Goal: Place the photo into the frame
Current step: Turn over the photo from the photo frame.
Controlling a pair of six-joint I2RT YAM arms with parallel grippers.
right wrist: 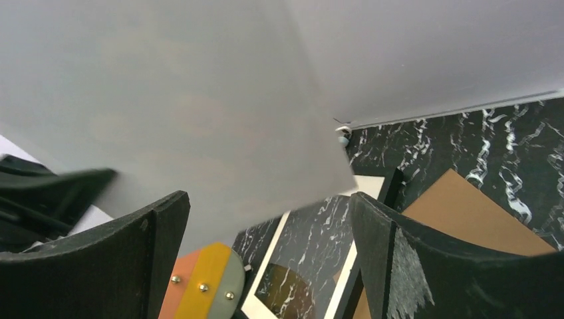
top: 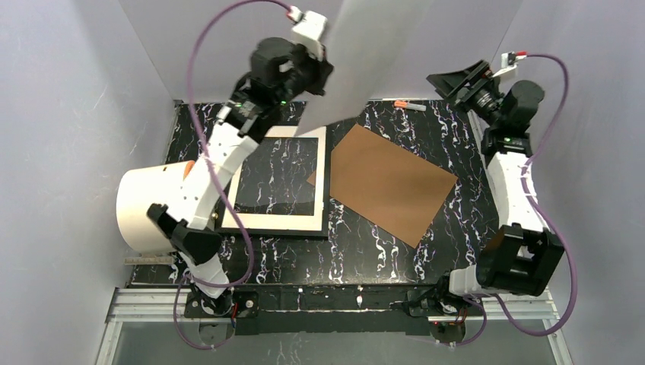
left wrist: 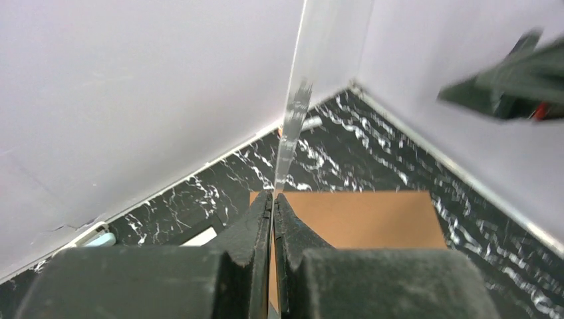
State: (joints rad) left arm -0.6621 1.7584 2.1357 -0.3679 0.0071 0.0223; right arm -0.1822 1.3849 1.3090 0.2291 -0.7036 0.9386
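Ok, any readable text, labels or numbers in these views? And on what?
No text can be read in any view.
photo: only its white back shows, with nothing printed on it.
board: plain brown, no marks.
frame: no label visible.
strip at the table's near left edge: it may carry ruler marks, but they are too small to read.

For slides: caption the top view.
Left gripper holds the photo aloft, white back showing; frame lies flat; right gripper open.
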